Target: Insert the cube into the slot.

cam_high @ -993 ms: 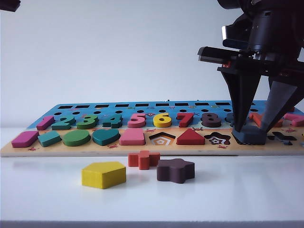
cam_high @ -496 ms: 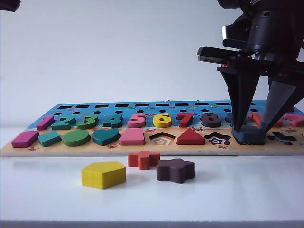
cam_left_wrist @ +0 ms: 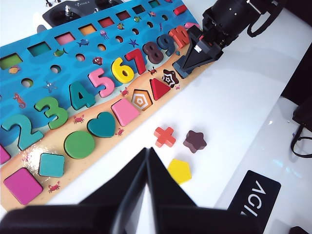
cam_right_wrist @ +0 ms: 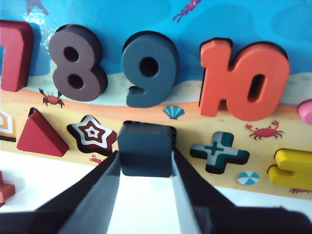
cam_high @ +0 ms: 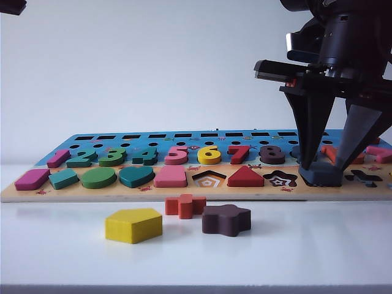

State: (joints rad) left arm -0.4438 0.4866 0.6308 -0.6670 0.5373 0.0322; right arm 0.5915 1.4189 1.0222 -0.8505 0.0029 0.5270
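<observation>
My right gripper is shut on the navy-blue cube, one finger on each side of it. The cube sits low at the front row of the wooden puzzle board, between the star cut-out and the cross cut-out. The slot is hidden under the cube; I cannot tell whether the cube is seated in it. In the exterior view the right gripper points straight down at the board's right end. My left gripper is shut and empty, held high up at the far left, well away from the yellow pentagon block.
Three loose blocks lie in front of the board: a yellow pentagon, an orange cross and a dark brown star. Numbers 8, 9 and 10 stand just behind the cube.
</observation>
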